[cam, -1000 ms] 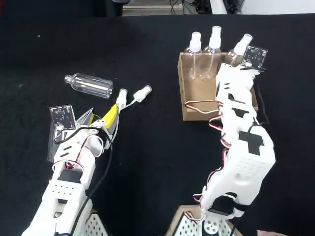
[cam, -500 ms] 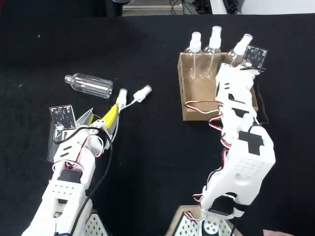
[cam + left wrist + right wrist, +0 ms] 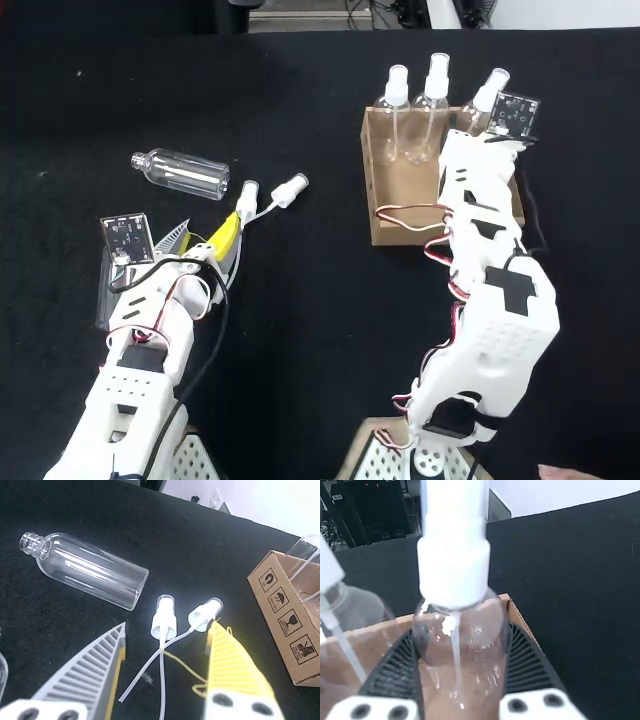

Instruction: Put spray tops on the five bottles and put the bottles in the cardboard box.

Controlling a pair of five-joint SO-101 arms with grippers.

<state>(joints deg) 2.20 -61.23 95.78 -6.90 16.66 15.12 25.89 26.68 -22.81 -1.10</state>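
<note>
A clear bottle without a top (image 3: 180,172) (image 3: 90,572) lies on the black table. Two loose spray tops (image 3: 290,188) (image 3: 164,617) with long tubes lie just beyond my left gripper (image 3: 208,228) (image 3: 167,627), which is open with its grey and yellow fingers on either side of the tubes. The cardboard box (image 3: 385,225) (image 3: 285,605) holds two upright capped bottles (image 3: 398,115) (image 3: 434,105). My right gripper (image 3: 478,128) (image 3: 460,652) is shut on a third capped bottle (image 3: 487,98) (image 3: 457,625), held upright at the box's right end.
A clear plastic item (image 3: 105,295) lies partly under the left arm. The table's far edge and room clutter run along the back. Open black tabletop lies between the two arms and in front of the box.
The right gripper with its capped bottle has shifted very slightly to the left over the box. The left arm has not moved.
</note>
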